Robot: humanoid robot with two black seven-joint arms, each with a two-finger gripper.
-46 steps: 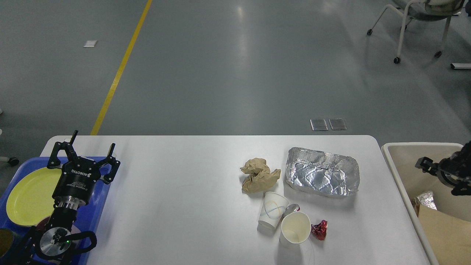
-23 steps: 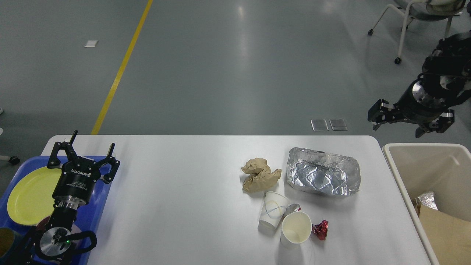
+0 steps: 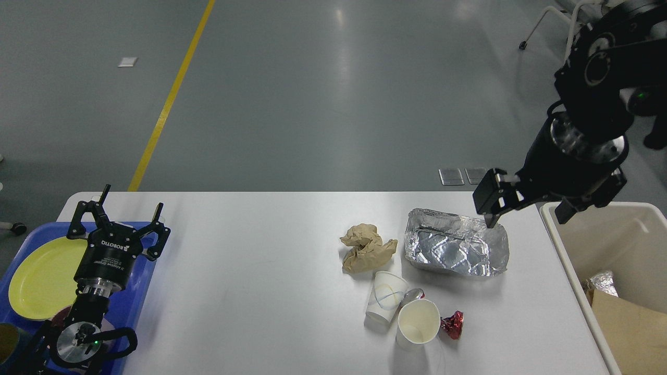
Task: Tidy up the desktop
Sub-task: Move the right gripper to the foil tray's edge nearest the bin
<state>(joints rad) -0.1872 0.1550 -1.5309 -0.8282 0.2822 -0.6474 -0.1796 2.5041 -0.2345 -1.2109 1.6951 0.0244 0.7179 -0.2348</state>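
The white desktop [image 3: 250, 260] carries a cluster of litter right of centre: a crumpled brown paper [image 3: 367, 247], a foil tray [image 3: 456, 250], two paper cups [image 3: 385, 297] [image 3: 417, 323], a small silver scrap [image 3: 414, 295] and a red wrapper [image 3: 452, 325]. My right gripper [image 3: 527, 207] hangs open and empty above the foil tray's far right corner, its fingers high over the table. My left gripper [image 3: 122, 219] is open and empty over the blue tray [image 3: 140, 281] at the left edge.
A yellow plate [image 3: 41, 278] lies in the blue tray. A beige bin [image 3: 560, 245] stands off the table's right end, holding a foil ball [image 3: 602, 284] and cardboard [image 3: 630, 323]. A chair leg [image 3: 544, 21] shows at the far right.
My right arm has risen out of the beige bin and swung left, ending above the foil tray's right end. The left arm and the litter have not moved.
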